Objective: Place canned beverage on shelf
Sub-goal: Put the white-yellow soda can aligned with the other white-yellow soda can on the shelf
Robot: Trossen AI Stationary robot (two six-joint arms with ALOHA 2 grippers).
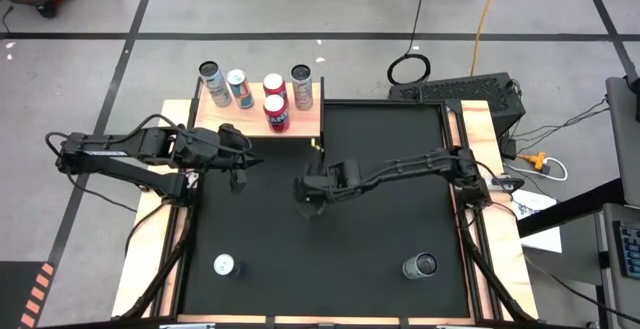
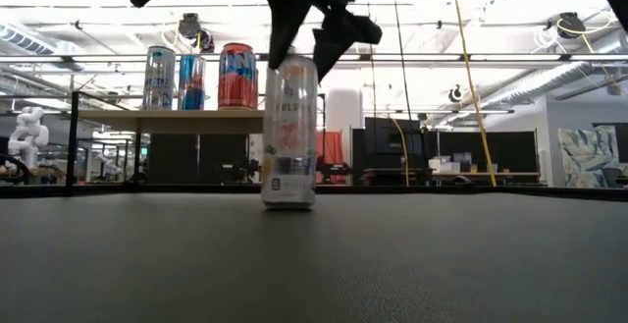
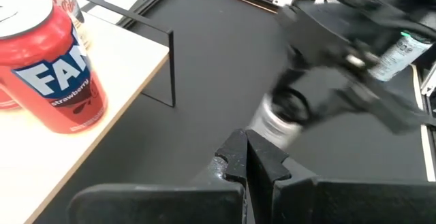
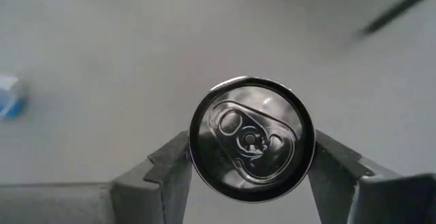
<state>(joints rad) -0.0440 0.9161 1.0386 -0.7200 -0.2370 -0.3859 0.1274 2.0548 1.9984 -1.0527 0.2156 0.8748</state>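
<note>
Your right gripper (image 4: 251,159) grasps the tall can (image 4: 251,139) between its jaws at the rim, held above the mat. High hold: it may tilt or slip before reaching the shelf (image 1: 305,119). Left gripper (image 3: 246,157) clenched, empty.

A red can (image 3: 42,60) standing on the pale shelf (image 3: 116,81) at the upper left of the left wrist view is showing "FAN" in white letters, with "strawberry" written beneath (the other cans' labels are too blurred to be read)
</note>
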